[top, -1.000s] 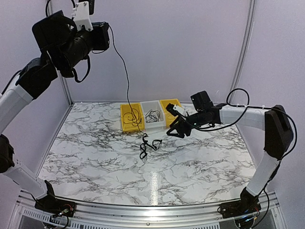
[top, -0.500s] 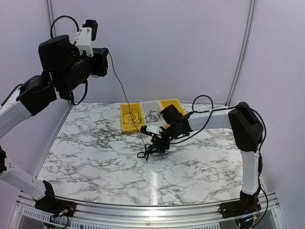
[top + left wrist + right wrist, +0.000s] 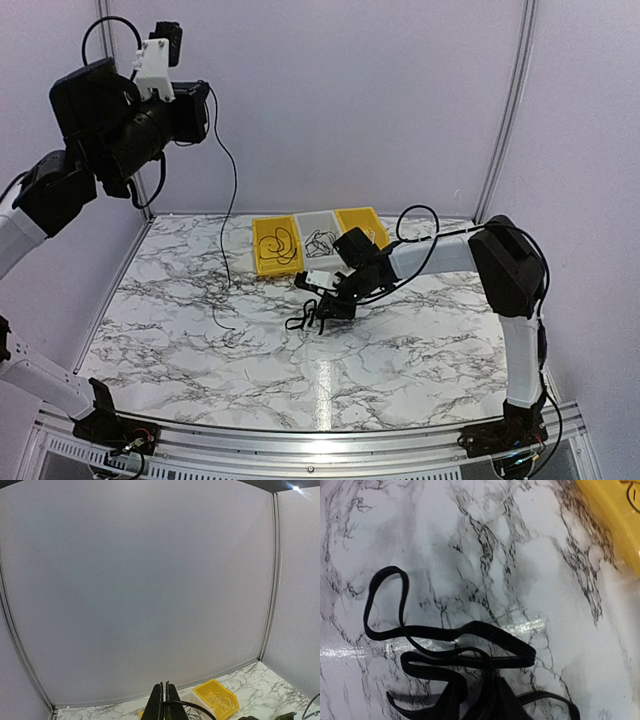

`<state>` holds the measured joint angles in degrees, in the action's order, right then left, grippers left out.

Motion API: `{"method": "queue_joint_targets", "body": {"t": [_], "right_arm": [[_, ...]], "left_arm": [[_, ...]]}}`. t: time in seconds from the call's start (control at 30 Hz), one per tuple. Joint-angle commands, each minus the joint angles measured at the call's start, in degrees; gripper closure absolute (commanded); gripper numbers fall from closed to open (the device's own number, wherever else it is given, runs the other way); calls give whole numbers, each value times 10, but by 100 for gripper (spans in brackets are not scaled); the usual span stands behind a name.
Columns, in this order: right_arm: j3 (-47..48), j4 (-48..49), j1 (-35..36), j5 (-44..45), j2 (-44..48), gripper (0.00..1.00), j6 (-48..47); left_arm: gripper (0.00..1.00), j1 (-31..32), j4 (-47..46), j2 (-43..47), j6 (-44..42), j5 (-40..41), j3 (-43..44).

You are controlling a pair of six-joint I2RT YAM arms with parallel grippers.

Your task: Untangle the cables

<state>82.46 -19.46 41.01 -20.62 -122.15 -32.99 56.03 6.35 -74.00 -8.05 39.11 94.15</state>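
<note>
1. Swung clear of the pile since a second ago, the hanging cable (image 3: 233, 200) now dangles left of the yellow bin (image 3: 277, 247). The right gripper (image 3: 322, 312) has come down from beside the bins.
2. Top view: the left gripper (image 3: 204, 97) is high up and pinches the hanging cable, whose tail trails onto the marble table (image 3: 420, 350). The right gripper sits on the tangle of cables (image 3: 296, 322), in front of the bins.
3. Left wrist: the left gripper (image 3: 165, 700) has its fingers pressed tight together, with the hanging cable (image 3: 197, 708) arcing away from them.
4. Right wrist: the tangle of cables (image 3: 500, 639) lies looped on the marble. The right gripper (image 3: 490, 705) is a dark shape right on it, and I cannot tell how wide its jaws stand or whether it has a grip.
</note>
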Motion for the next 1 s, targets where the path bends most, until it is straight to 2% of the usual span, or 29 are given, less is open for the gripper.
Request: {"method": "queue_joint_targets", "body": {"t": [0.0,0.1,0.2,0.37,0.43,0.63,0.73,0.87,0.97], "right_arm": [[-16,-46,-27,-13,-1,84,2],[-41,-62,-42,-20,27,92,0],[-77,-72,-45,-19,70,91,-5],[-135,-84,-46,-24,158,69,-5],[-153,-87,-47,-27,196,61,-5],[-194,-106,-53,-61,308,44,-15],[-222,-95,-62,-73,352,30,-10],[-274,-50,-84,-87,381,27,-4],[-282,-46,-98,-67,379,27,-9]], "left_arm": [[100,-3,-14,7,-47,18,81],[100,-3,-18,-7,-72,27,115],[100,-4,-19,-25,-87,30,130],[100,-29,-11,-57,-74,17,126],[100,-45,5,-73,-55,-4,128],[100,-102,66,-128,27,-91,158],[100,-130,77,-157,63,-138,169],[100,-158,76,-205,97,-181,197],[100,-172,77,-247,105,-193,236]]}}
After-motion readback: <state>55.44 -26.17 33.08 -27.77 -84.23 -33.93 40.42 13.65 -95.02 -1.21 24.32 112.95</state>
